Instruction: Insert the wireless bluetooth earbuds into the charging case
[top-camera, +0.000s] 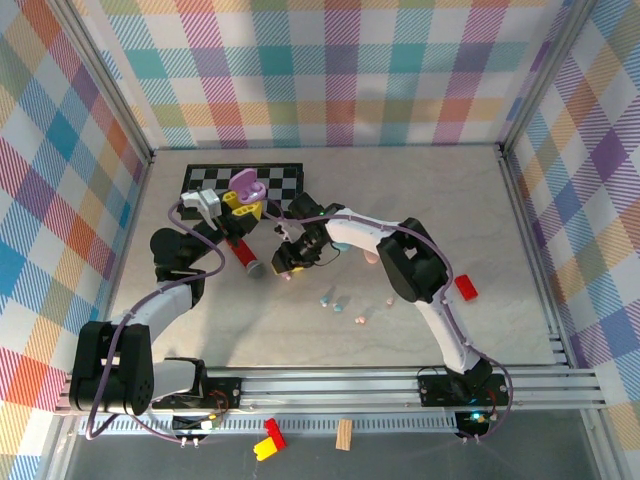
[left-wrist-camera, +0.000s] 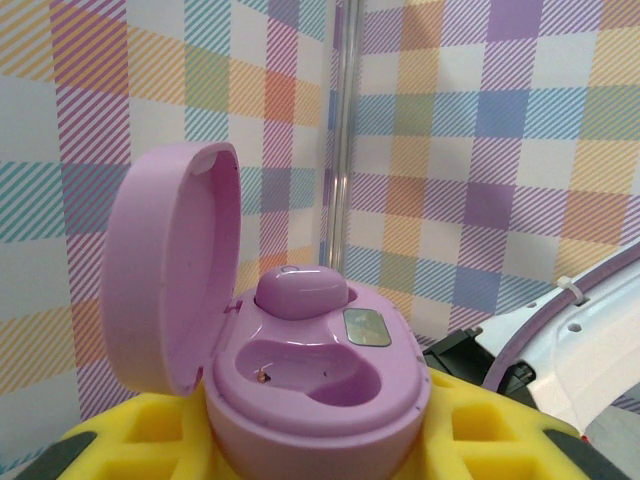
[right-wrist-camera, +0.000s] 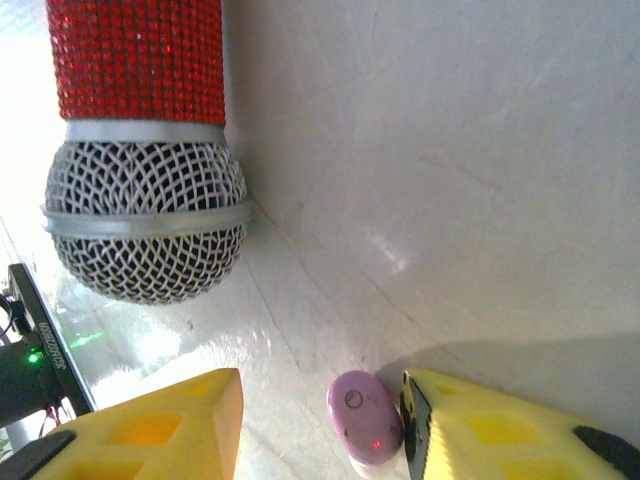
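Purple earbud (right-wrist-camera: 365, 417) on table (right-wrist-camera: 450, 150) — pale, glossy | walls (top-camera: 330, 70) — pastel plaid

Pastel plaid walls (top-camera: 350, 70) (metal-framed) around pale tabletop (top-camera: 450, 200)

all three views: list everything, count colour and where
charging case: 1, purple, lid open, in left gripper
seated earbud: 1, purple, in case's far slot
purple earbud: 1, on table between fingers of right gripper
loose earbuds: about 4, blue, mint, pink, table centre
microphone: 1, red handle, grey mesh, by right gripper
checkerboard mat: 1, black-white, far left
red block: 1, table right
yellow-and-red block: 1, below rail
wooden block: 1, below rail
left gripper: 1, yellow pads, shut on case
right gripper: 1, yellow pads, open
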